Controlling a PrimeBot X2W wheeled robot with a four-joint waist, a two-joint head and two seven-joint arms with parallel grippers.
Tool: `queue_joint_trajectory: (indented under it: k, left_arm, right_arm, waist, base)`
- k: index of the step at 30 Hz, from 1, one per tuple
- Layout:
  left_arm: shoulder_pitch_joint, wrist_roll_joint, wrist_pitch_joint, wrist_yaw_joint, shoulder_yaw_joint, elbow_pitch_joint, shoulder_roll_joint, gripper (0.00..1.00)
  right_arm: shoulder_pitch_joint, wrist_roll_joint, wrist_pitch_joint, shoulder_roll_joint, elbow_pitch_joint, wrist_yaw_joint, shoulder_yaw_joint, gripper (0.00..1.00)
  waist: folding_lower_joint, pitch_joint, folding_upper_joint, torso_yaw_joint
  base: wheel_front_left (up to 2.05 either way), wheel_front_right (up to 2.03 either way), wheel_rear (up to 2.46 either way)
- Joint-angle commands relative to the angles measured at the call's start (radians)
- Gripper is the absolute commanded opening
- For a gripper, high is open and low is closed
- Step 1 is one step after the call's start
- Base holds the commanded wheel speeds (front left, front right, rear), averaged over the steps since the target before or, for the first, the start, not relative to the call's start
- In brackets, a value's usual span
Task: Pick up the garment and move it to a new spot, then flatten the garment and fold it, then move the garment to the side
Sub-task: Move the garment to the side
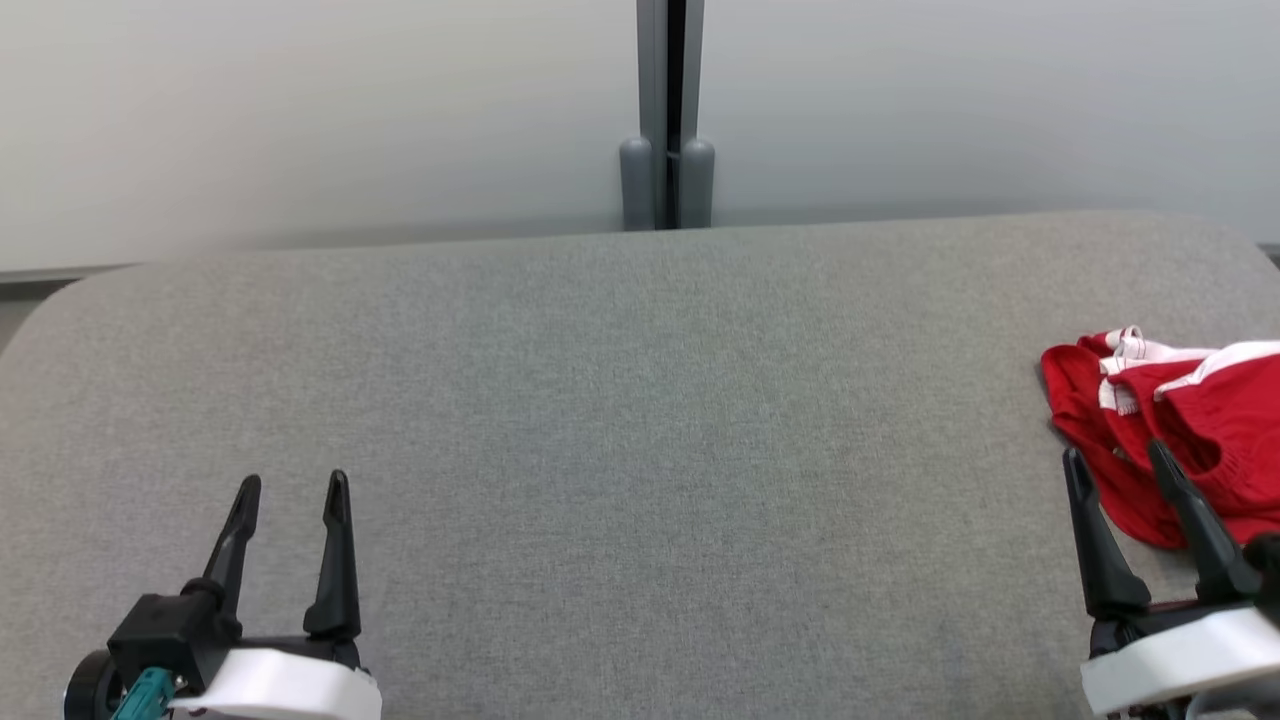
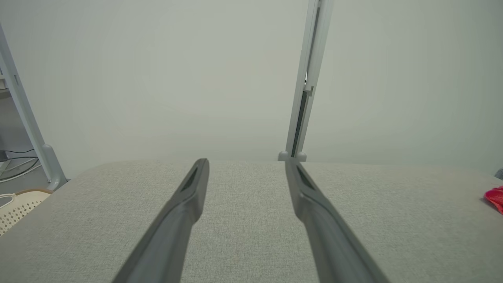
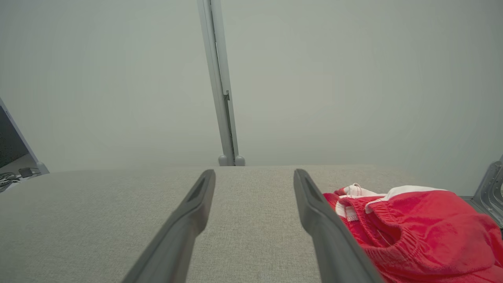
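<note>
At the lower left of the head view, the left jaws stand spread wide with nothing between them, above a broad grey fabric-covered counter (image 1: 600, 400) with rounded corners. At top centre, behind the counter, a grey metal post (image 1: 668, 120) rises against a pale wall. At the far right edge lies the garment (image 1: 1220, 420), red cloth with white trim and an elastic band. It is bunched in a loose heap, neither flat nor folded, and partly cut off by the frame. At the lower right, the right jaws are also fully spread and hold nothing. Their tips overlap the heap's left side in the head view, but in the right wrist view the red cloth (image 3: 424, 224) sits just right of the gap, not inside it.

Such a heap fits a garment yet to be carried to a new spot, or one put down there and due for spreading. Either way, a good grasp likely means bringing the right jaws rightward over the heap. They should take one clear edge, such as the white-trimmed band, rather than a thick wad, and close only once cloth lies well between them.
</note>
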Motion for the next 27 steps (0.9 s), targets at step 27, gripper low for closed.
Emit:
queue_joint_trajectory:
  k: [27]
  left_arm:
    - [0.095,-0.022,0.045,-0.016,-0.019,0.032,0.061,1.0]
  right_arm:
    - [0.168,-0.035,0.084,0.03,-0.09,-0.002,-0.038,1.0]
  waist:
    - [0.0,-0.137,-0.0001,0.006]
  base:
    - [0.0,0.0,0.0]
